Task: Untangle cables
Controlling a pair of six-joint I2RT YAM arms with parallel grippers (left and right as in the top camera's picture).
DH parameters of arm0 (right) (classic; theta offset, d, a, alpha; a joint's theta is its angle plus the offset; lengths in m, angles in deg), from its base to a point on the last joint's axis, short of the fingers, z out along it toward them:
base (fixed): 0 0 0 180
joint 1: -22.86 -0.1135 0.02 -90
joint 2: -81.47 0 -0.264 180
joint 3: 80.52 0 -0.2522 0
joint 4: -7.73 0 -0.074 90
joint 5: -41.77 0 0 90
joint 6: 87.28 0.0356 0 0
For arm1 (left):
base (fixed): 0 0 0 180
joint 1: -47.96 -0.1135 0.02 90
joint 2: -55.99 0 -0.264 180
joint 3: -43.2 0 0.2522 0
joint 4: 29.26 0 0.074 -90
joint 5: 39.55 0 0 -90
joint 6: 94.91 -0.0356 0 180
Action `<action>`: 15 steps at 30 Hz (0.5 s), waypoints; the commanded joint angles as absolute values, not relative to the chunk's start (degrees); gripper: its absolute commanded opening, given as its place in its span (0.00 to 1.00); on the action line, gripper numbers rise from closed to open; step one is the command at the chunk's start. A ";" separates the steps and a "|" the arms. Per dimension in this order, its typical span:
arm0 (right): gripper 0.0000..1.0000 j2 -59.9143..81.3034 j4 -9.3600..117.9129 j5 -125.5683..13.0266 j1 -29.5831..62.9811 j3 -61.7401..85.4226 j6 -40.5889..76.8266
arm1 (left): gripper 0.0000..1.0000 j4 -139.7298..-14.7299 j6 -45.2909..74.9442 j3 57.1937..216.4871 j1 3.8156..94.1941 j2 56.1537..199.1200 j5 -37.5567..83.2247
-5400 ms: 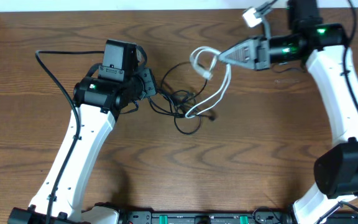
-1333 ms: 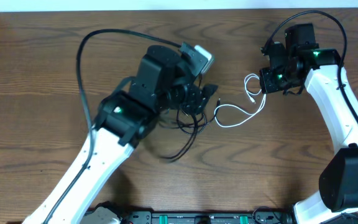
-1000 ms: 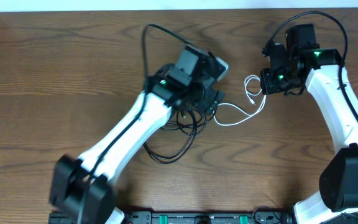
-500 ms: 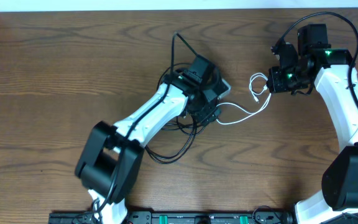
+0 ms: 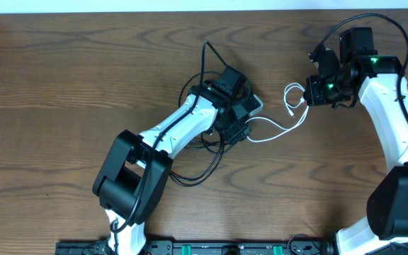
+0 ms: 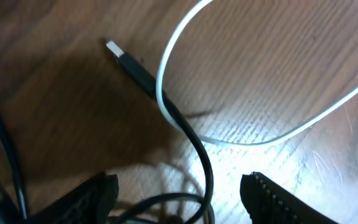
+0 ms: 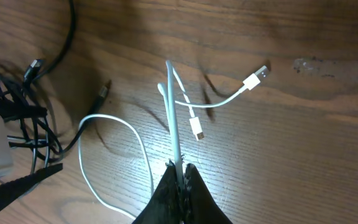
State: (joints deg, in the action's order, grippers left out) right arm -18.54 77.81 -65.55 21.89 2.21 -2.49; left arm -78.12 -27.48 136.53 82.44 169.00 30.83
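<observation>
Cables [image 7: 174, 124]: thin curved loops on woodgrain table [image 5: 48, 106]

Dark brown wood-grain table [image 5: 48, 85]; pale strip [image 5: 154, 5] beyond its far edge; patchy glare

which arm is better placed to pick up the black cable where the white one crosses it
Left. The left claw, open, sits right above the black cable at the crossing. The right claw is shut on the white cable farther off, so it is probably best kept there.
</observation>
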 commanded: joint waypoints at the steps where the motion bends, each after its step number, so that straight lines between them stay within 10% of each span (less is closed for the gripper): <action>1: 0.01 -18.63 77.87 -66.62 22.24 2.21 -2.06 | 0.68 -76.21 -28.24 134.22 82.70 169.44 30.18; 15: 0.01 -18.63 77.85 -66.62 22.24 2.21 -2.06 | 0.58 -75.62 -28.20 134.04 83.31 171.54 30.11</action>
State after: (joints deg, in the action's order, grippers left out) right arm -18.54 77.81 -65.83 21.89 2.21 -2.49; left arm -75.69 -27.41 134.61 82.98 169.44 30.83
